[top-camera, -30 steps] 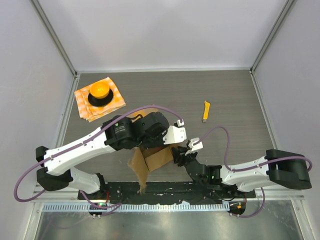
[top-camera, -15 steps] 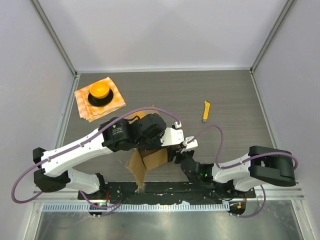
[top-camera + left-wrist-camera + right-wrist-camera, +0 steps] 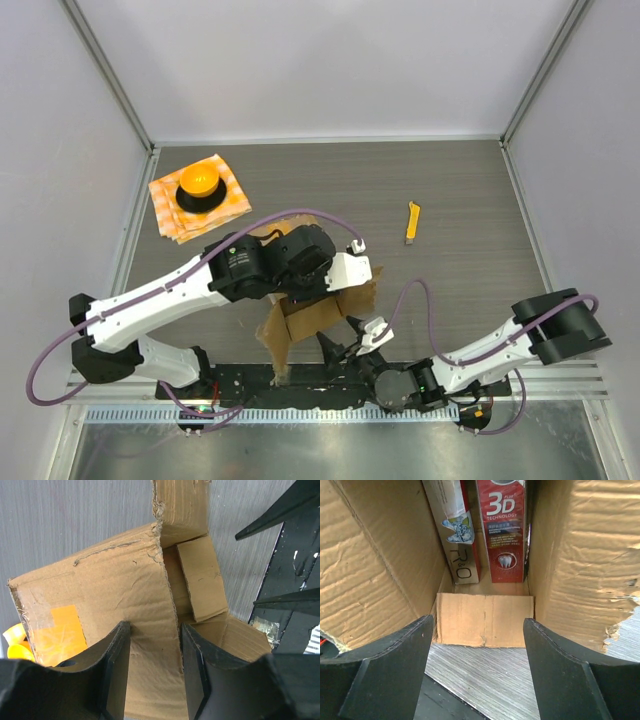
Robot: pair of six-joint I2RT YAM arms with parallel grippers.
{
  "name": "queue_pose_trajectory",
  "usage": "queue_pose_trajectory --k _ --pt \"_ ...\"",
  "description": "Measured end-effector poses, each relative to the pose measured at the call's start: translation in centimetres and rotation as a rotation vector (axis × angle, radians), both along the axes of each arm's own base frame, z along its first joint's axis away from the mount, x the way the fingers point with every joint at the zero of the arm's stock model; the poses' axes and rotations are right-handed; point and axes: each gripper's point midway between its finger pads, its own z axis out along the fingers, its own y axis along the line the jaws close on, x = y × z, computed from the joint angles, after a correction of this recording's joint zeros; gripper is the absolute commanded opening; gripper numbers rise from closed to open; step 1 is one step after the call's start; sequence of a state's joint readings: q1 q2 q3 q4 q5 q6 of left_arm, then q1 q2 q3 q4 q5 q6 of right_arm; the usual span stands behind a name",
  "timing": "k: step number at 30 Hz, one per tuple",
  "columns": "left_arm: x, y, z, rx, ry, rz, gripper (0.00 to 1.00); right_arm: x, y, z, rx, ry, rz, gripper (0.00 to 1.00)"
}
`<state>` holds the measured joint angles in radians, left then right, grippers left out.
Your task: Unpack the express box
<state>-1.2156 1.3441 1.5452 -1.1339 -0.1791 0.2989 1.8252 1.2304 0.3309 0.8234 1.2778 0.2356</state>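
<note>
Express box: table's 6 o'clock edge, end open.
Inside: red carton, "3D TECHNOLOGY", tooth picture; pale carton, lettering like "R&O".
Left gripper: astride top panel; clamped or not, cannot tell.
Right gripper: fingers spread, empty; drawn back from box's 3 o'clock side to 5 o'clock since a second ago.

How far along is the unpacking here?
Done: the express box is open, flaps splayed. In hand: the left claw appears to pinch a box wall while the open right claw faces the mouth. Left: the red toothpaste carton and a second carton sit inside.
</note>
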Motion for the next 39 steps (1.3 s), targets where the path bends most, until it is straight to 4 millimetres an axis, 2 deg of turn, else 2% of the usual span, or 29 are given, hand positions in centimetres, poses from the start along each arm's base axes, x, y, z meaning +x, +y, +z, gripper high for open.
queue_pose_trajectory --k 4,6,10,12,15,20,24,29,34,39 --pt "-0.3 -0.4 0.0 -0.011 0.024 -0.001 0.44 0.5 0.3 -1.7 -0.062 -0.028 -0.031 0.82" --pt "-0.5 -0.5 0.0 -0.015 0.037 -0.006 0.45 2.3 -0.2 -2.1 -0.085 -0.045 -0.08 0.85" --pt "-0.9 -0.7 0.4 -0.032 0.069 -0.013 0.47 6.3 -0.6 -1.7 -0.09 -0.069 -0.169 0.94" --pt "-1.3 -0.7 0.5 -0.035 0.092 -0.022 0.48 7.8 -0.1 -1.8 -0.126 -0.096 -0.195 0.99" --pt "-2.4 -0.7 0.4 -0.036 0.143 -0.058 0.48 9.4 1.1 -2.8 -0.222 -0.139 -0.21 1.0" --pt "-2.9 0.7 0.0 0.012 0.161 -0.059 0.48 10.6 2.9 -4.8 -0.331 -0.178 -0.216 1.0" --pt "-3.1 1.2 0.3 0.007 0.155 -0.058 0.47 10.7 3.8 -6.5 -0.42 -0.202 -0.189 0.98" --pt "-3.0 1.1 -0.2 0.01 0.154 -0.06 0.45 10.1 4.1 -6.7 -0.428 -0.212 -0.14 0.94" --pt "-2.8 0.1 -0.3 0.018 0.161 -0.076 0.42 6.6 3.2 -6.3 -0.41 -0.224 -0.045 0.91" --pt "-2.7 -3.0 -0.5 0.025 0.221 -0.098 0.41 3.5 1.0 -5.5 -0.359 -0.216 -0.003 0.9"
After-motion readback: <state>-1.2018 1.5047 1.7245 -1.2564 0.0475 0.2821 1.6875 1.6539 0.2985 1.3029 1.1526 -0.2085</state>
